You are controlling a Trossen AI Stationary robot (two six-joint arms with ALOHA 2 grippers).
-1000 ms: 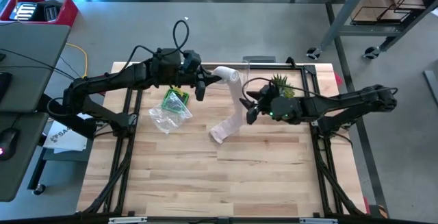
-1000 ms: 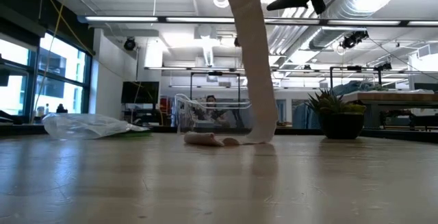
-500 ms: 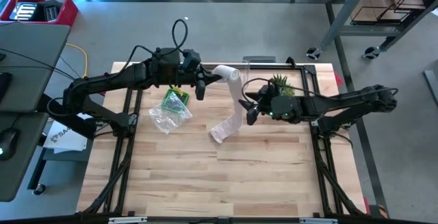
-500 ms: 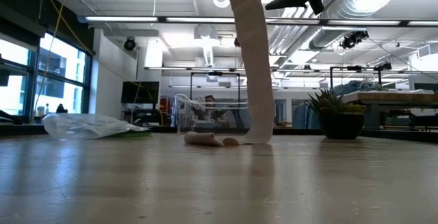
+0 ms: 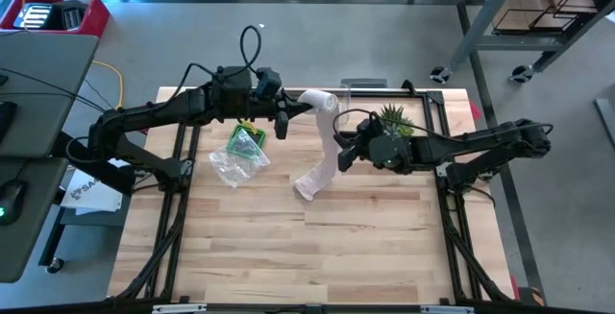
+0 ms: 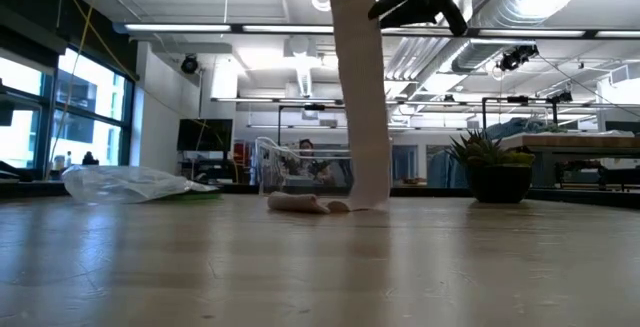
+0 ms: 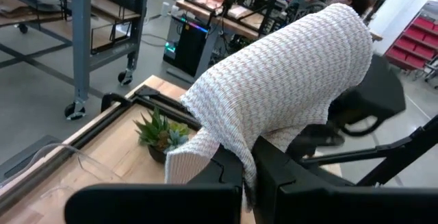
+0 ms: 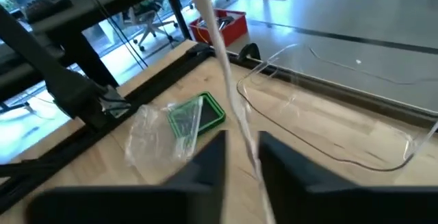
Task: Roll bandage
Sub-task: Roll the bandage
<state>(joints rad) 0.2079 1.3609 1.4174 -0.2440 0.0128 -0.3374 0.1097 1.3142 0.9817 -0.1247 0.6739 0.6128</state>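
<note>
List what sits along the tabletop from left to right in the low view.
Plastic bag → crumpled bandage end on the table → hanging bandage strip → potted plant.

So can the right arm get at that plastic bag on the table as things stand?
Probably not right now. The right gripper is closing on the hanging bandage, which the left gripper holds up. The plastic bag lies past that strip on the left arm's side.

We lose the bandage (image 6: pixel 358 87) top and both grippers past the low view's upper edge, above the fingers.
</note>
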